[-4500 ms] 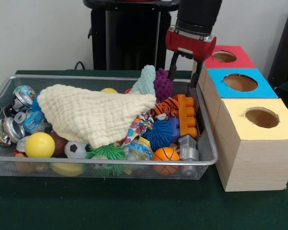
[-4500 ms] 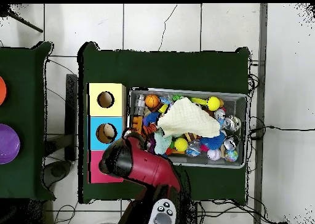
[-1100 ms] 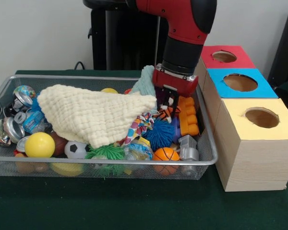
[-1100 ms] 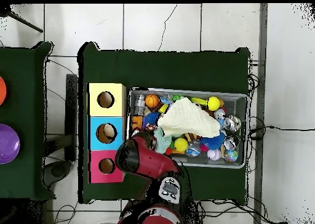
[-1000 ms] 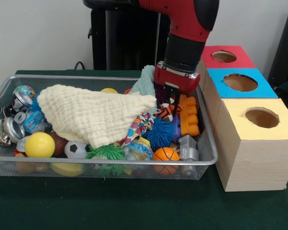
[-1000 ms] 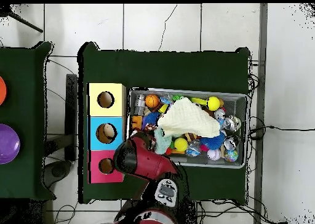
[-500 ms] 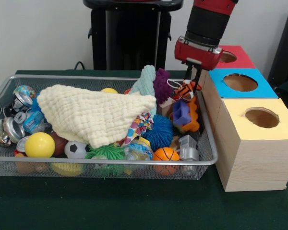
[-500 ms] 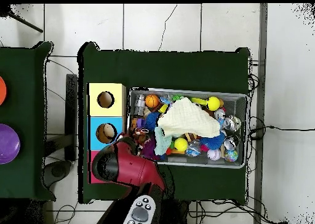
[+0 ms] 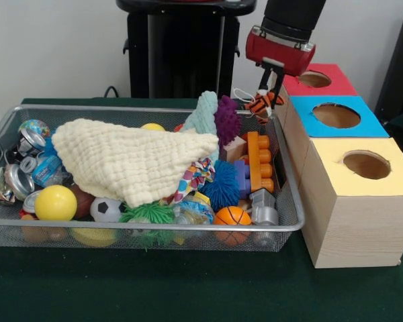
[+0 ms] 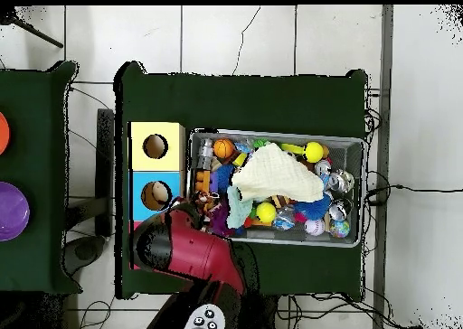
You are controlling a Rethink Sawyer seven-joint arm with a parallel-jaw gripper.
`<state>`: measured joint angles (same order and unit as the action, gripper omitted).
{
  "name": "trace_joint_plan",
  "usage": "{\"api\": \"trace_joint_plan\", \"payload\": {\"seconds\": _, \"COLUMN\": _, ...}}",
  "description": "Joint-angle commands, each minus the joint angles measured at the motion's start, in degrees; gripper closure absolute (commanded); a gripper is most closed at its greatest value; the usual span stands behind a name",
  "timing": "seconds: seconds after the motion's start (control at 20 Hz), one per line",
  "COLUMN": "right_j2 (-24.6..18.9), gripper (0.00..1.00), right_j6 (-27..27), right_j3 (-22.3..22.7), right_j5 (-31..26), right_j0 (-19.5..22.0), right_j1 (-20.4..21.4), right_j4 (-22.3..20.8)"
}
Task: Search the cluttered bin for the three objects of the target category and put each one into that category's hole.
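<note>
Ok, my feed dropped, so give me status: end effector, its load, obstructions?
End effector shut on tiger toy. Toy lifted above bin, beside red box. No obstruction seen.

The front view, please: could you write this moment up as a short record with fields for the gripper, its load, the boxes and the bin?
gripper: gripper shut on tiger toy, raised beside the boxes
load: tiger toy, orange and black striped, hanging clear of the bin
boxes: red box, blue box, yellow box, each with a round hole on top
bin: wire bin full of clutter, cream cloth draped on top
</note>
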<state>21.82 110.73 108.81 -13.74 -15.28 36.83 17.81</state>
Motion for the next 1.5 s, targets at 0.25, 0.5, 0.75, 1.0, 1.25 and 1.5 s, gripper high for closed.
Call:
{"api": "trace_joint_plan", "payload": {"seconds": 0.25, "right_j2": 0.3, "gripper": 1.0, "right_j6": 6.6, "right_j3": -2.3, "right_j5": -12.4, "right_j0": -0.3, "right_j1": 3.7, "right_j4": -2.2}}
{"api": "trace_joint_plan", "payload": {"seconds": 0.5, "right_j2": -3.3, "gripper": 1.0, "right_j6": 8.1, "right_j3": 3.8, "right_j5": -14.4, "right_j0": -0.1, "right_j1": 7.9, "right_j4": -0.3}}
{"api": "trace_joint_plan", "payload": {"seconds": 0.75, "right_j2": -3.8, "gripper": 1.0, "right_j6": 10.0, "right_j3": 8.1, "right_j5": -15.6, "right_j0": -1.2, "right_j1": 11.7, "right_j4": 1.2}}
{"api": "trace_joint_plan", "payload": {"seconds": 1.0, "right_j2": -3.0, "gripper": 1.0, "right_j6": 9.9, "right_j3": 9.6, "right_j5": -15.5, "right_j0": -2.3, "right_j1": 12.4, "right_j4": 0.1}}
{"api": "trace_joint_plan", "payload": {"seconds": 1.25, "right_j2": -2.3, "gripper": 1.0, "right_j6": 11.6, "right_j3": 12.2, "right_j5": -14.9, "right_j0": -5.5, "right_j1": 13.9, "right_j4": 0.0}}
{"api": "trace_joint_plan", "payload": {"seconds": 1.5, "right_j2": -3.7, "gripper": 1.0, "right_j6": 13.6, "right_j3": 16.7, "right_j5": -11.2, "right_j0": -7.2, "right_j1": 14.8, "right_j4": 2.1}}
